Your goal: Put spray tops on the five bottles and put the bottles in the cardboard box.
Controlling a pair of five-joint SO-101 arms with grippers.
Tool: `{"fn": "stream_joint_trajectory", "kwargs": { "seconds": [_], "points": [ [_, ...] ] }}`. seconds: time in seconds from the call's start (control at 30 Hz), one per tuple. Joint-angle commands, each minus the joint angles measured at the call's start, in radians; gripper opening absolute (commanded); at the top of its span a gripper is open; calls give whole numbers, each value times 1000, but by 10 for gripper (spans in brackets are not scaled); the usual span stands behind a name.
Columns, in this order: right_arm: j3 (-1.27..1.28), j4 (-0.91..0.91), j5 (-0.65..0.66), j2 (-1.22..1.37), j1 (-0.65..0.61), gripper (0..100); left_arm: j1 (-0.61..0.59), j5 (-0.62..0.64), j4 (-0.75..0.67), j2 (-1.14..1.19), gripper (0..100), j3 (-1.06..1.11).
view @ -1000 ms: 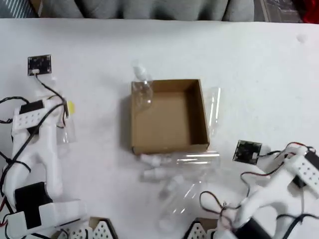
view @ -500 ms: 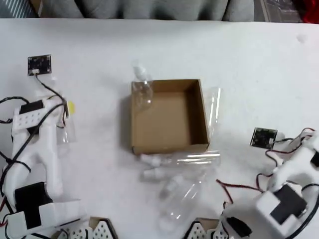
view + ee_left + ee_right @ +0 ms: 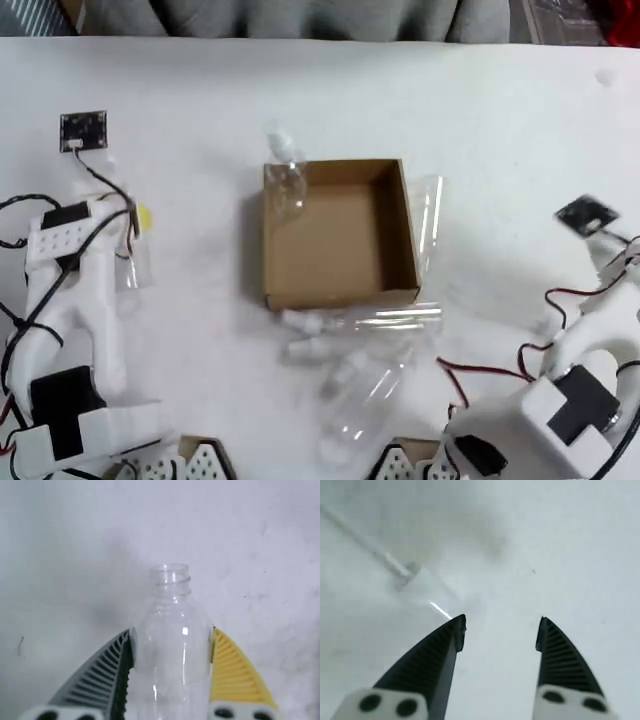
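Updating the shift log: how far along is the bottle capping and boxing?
Little looks done: the cardboard box is nearly bare, with one bottle leaning at its corner. In hand: the left gripper clamps an uncapped bottle; the right gripper is open. Left: capping, and boxing the loose bottles beside the box.

Bright, even light floods the table [image 3: 500,110], with soft shadows and small glints on the bottle [image 3: 170,650].
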Motion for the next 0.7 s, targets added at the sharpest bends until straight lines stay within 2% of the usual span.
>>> {"fn": "stream_joint_trajectory", "kwargs": {
  "seconds": [0.0, 0.1, 0.23, 0.4, 0.5, 0.57, 0.67],
  "points": [
    [-44, 71, -296, -94, 12, 193, 12, -20, -26, -5, 39, -6],
    [-44, 142, -437, -107, 30, 152, 12, -20, -26, -5, 39, -6],
    [-41, 196, -600, -104, 73, 16, 12, -20, -25, -5, 39, -6],
    [69, 205, -703, -114, 128, 34, 12, -21, -23, -5, 39, -5],
    [155, 188, -713, -114, 134, 34, 12, -21, -23, -5, 39, -5],
    [193, 122, -732, -108, 127, 34, 12, -21, -23, -5, 39, -5],
    [221, -31, -862, -91, 122, 34, 12, -21, -23, -5, 39, -5]
  ]
}}
